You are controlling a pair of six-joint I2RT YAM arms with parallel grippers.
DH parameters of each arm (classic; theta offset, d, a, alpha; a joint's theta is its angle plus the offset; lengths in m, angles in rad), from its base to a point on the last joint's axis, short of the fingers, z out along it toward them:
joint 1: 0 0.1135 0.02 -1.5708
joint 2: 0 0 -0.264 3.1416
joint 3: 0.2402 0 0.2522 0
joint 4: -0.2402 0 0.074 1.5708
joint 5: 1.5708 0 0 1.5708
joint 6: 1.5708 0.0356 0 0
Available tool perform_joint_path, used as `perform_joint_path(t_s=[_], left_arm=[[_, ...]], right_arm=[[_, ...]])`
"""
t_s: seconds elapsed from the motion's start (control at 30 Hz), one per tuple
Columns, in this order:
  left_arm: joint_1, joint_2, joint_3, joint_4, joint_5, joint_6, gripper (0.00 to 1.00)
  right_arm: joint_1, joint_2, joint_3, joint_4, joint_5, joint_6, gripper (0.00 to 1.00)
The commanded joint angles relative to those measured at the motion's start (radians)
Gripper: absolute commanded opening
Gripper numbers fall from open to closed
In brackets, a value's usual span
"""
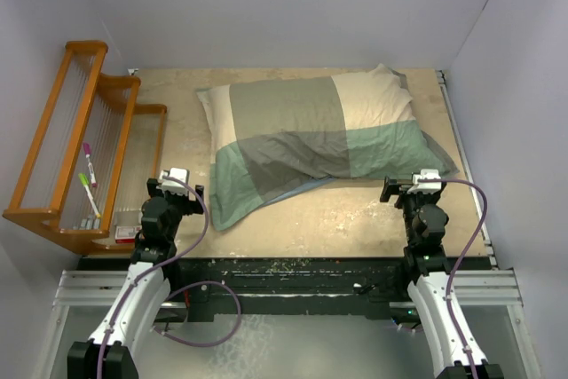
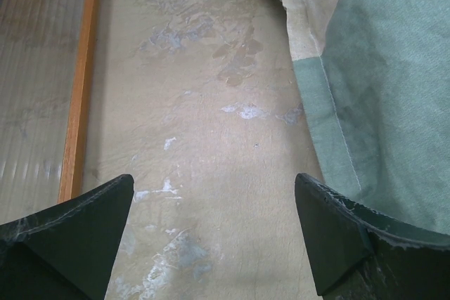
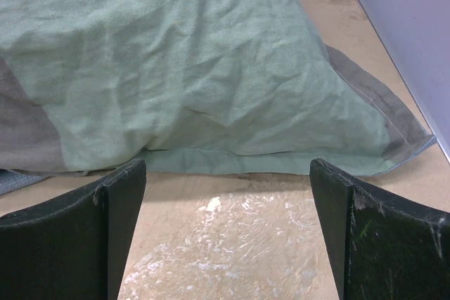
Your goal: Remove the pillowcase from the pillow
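Note:
The pillowcase (image 1: 302, 144), colour-blocked sage green, grey-olive, cream and teal, lies in the middle of the table and covers the pillow, which is hidden inside it. A pale grey-blue inner edge shows at its near side. My left gripper (image 1: 175, 185) is open and empty over bare table, left of the pillowcase's near left corner (image 2: 380, 103). My right gripper (image 1: 415, 185) is open and empty just in front of the pillowcase's near right hem (image 3: 267, 159). The right wrist view shows its teal panel and a grey-olive border at the right corner.
A wooden rack (image 1: 75, 144) stands at the left of the table with two markers (image 1: 89, 166) in it; its rail shows in the left wrist view (image 2: 81, 82). A small red-and-white box (image 1: 127, 233) lies by the rack. White walls enclose the table.

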Motion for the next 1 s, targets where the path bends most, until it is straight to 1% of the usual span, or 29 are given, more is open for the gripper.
perform_joint_path(t_s=[0.0, 0.27, 0.3, 0.37, 0.43, 0.47, 0.5, 0.57, 0.6, 0.63, 0.73, 0.8, 0.87, 0.93, 0.97], left_arm=[[-0.005, -0.01, 0.038, 0.04, -0.007, -0.021, 0.99], [-0.004, -0.008, 0.041, 0.05, -0.008, -0.019, 0.99], [-0.005, -0.003, 0.078, 0.01, -0.008, -0.019, 0.99], [-0.005, 0.05, 0.198, -0.097, 0.036, -0.008, 0.99], [-0.005, 0.143, 0.348, -0.193, 0.101, 0.066, 0.99], [-0.005, 0.194, 0.423, -0.246, 0.112, 0.107, 0.99], [-0.004, 0.253, 0.502, -0.3, 0.118, 0.131, 0.99], [-0.004, 0.378, 0.682, -0.472, 0.163, 0.207, 0.99], [-0.005, 0.442, 0.767, -0.552, 0.183, 0.229, 0.99], [-0.005, 0.498, 0.86, -0.636, 0.198, 0.244, 0.99], [-0.005, 0.641, 1.098, -0.826, 0.273, 0.293, 0.99], [-0.006, 0.699, 1.172, -0.883, 0.35, 0.327, 0.99], [-0.023, 0.766, 1.237, -0.92, 0.406, 0.344, 0.99], [-0.074, 0.839, 1.305, -0.95, 0.395, 0.35, 0.99], [-0.105, 0.874, 1.336, -0.962, 0.383, 0.354, 0.99]], right_arm=[[0.004, 0.001, 0.021, 0.046, -0.005, 0.003, 1.0], [0.004, 0.007, 0.022, 0.048, 0.037, 0.014, 1.0], [0.004, -0.002, 0.026, 0.053, 0.117, 0.016, 1.0], [0.004, -0.023, 0.06, 0.022, 0.197, 0.033, 1.0], [0.004, -0.005, 0.135, -0.051, 0.241, 0.056, 1.0], [0.004, 0.007, 0.198, -0.112, 0.278, 0.097, 1.0], [0.004, 0.022, 0.259, -0.165, 0.37, 0.222, 1.0], [0.005, 0.058, 0.386, -0.399, 0.57, 0.653, 1.0], [0.004, 0.077, 0.455, -0.493, 0.603, 0.804, 1.0], [0.004, 0.09, 0.526, -0.532, 0.592, 0.832, 1.0], [0.003, 0.127, 0.617, -0.478, 0.381, 0.59, 1.0], [0.003, 0.211, 0.656, -0.44, 0.268, 0.552, 1.0], [0.003, 0.352, 0.718, -0.426, 0.195, 0.537, 1.0], [0.002, 0.53, 0.797, -0.434, 0.137, 0.516, 1.0], [-0.002, 0.614, 0.85, -0.468, 0.118, 0.504, 1.0]])
